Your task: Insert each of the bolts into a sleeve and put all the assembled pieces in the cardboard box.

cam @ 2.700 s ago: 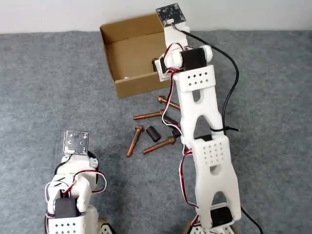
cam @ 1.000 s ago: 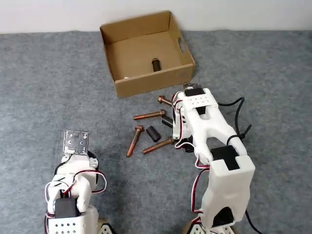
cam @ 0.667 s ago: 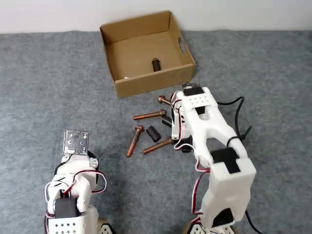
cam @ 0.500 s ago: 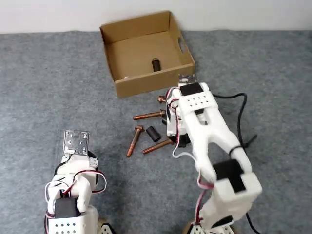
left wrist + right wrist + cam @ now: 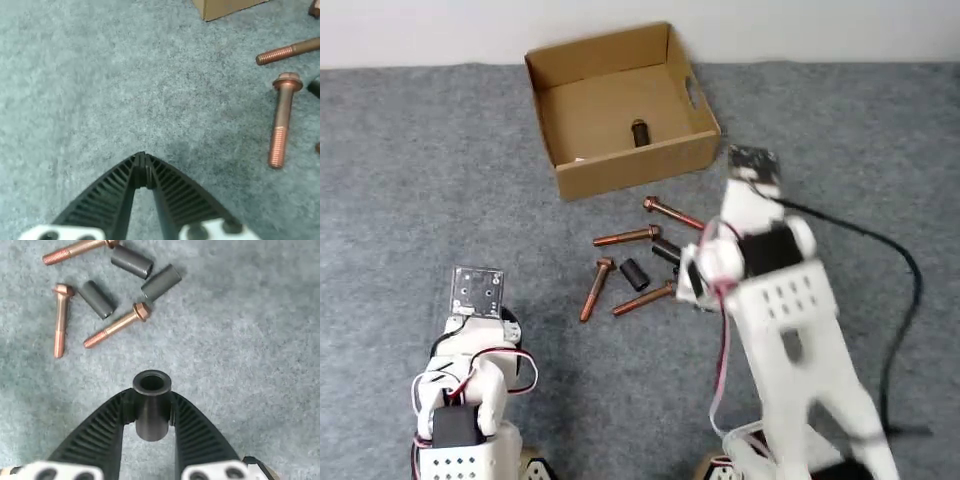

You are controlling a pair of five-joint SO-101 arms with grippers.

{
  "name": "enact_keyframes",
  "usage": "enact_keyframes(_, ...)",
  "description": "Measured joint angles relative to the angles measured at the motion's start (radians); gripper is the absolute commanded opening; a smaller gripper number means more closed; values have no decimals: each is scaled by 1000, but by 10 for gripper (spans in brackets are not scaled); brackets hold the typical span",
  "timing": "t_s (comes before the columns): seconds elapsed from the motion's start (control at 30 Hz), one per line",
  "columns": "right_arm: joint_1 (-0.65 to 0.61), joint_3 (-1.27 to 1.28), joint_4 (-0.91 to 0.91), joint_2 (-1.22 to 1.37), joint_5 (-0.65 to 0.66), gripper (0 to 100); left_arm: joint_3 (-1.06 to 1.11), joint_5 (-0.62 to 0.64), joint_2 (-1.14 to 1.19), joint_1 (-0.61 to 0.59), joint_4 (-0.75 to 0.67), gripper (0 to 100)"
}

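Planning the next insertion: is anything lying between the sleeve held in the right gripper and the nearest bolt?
Nothing visible. Only bare grey carpet lies between the black cylindrical sleeve in the right gripper and the nearest copper-coloured bolt.

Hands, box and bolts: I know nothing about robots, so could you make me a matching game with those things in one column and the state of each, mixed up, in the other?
Things:
1. left hand
2. right hand
3. box
4. bolts

States:
A. lying loose on the mat
B. shut on a sleeve
C. shut, holding nothing
D. has one dark piece inside

Pairs: 1-C, 2-B, 3-D, 4-A
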Motion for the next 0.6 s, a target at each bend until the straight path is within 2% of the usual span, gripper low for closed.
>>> enact_keyframes(0.13, 51, 192, -63, -241, 0, 8, -23, -32, 0, 0, 6, 6)
enact_keyframes(0.27, 61, 356, -109, -493, 0, 8, -127, -40, 0, 31, 74, 6)
enact_keyframes(0.43, 149, 468, -118, -736, 14, 8, -253, -40, -6, 118, 206, 6)
enact_keyframes(0.6, 241, 540, -118, -895, 40, 8, -316, -40, 20, 135, 232, 5)
